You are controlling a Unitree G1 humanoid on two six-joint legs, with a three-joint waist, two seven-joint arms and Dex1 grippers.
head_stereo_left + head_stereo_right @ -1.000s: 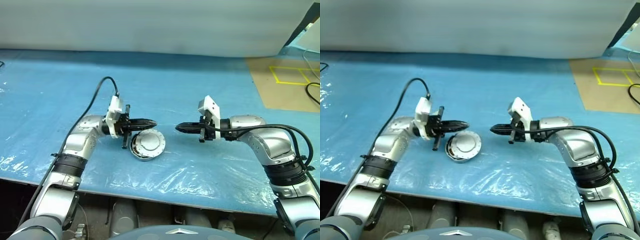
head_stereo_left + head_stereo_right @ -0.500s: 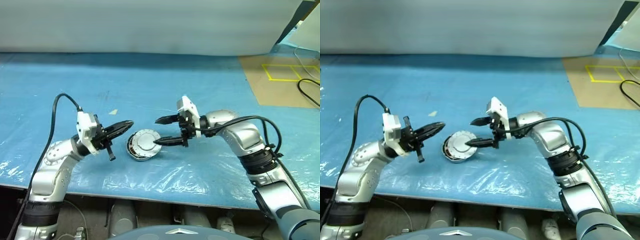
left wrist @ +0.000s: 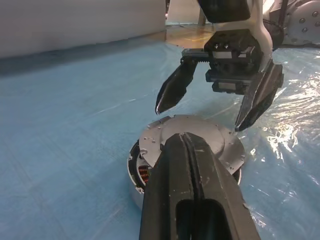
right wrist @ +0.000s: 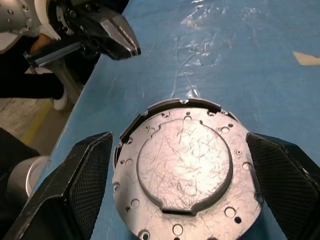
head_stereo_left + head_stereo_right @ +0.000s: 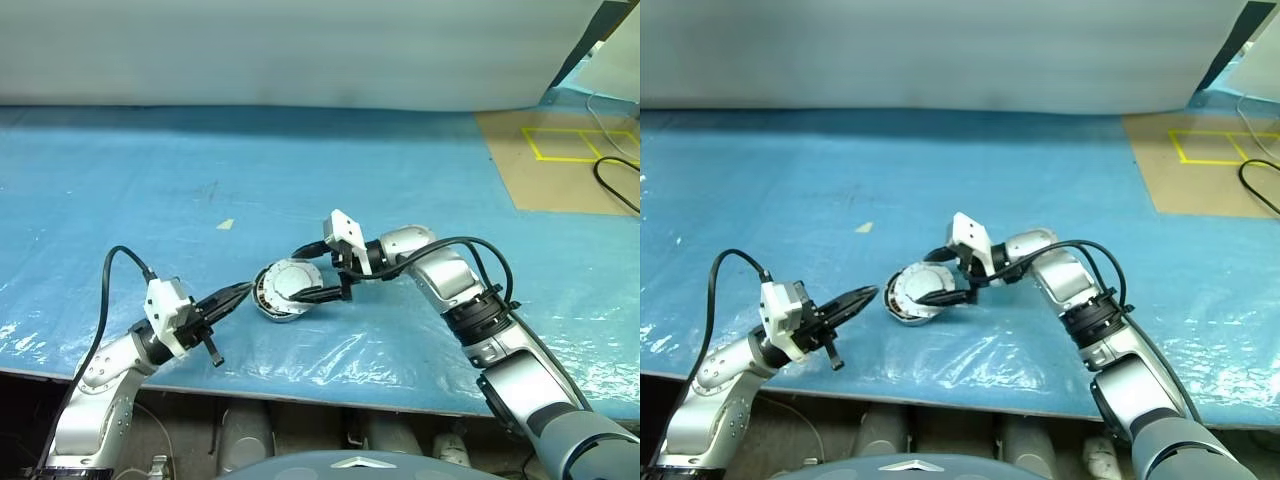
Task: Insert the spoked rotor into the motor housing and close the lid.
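Now the right gripper (image 5: pixel 312 271) hangs over the lid (image 5: pixel 293 283) with its two black fingers spread wide, one finger (image 5: pixel 308 247) on the far side of the disc and the other (image 5: pixel 318 294) on the near side, so the round grey plate lies right between them. From the right wrist view the lid's (image 4: pixel 187 167) plain scratched outer face, dotted with small holes, sits squarely in the gap, a finger (image 4: pixel 67 187) off each edge and neither one clearly touching it. Whether the lid is fully seated on the motor housing (image 5: pixel 267 300) is hard to tell; in the left wrist view it rides a little off to one side, with brown-copper windings (image 3: pixel 143 174) peeking out at the edge of the housing beneath. Over on the near left, the left gripper (image 5: pixel 238 291) has its fingers pressed together on nothing, tip aimed at the housing and just short of it. Everything rests on the blue plastic sheet (image 5: pixel 400 180) covering the table
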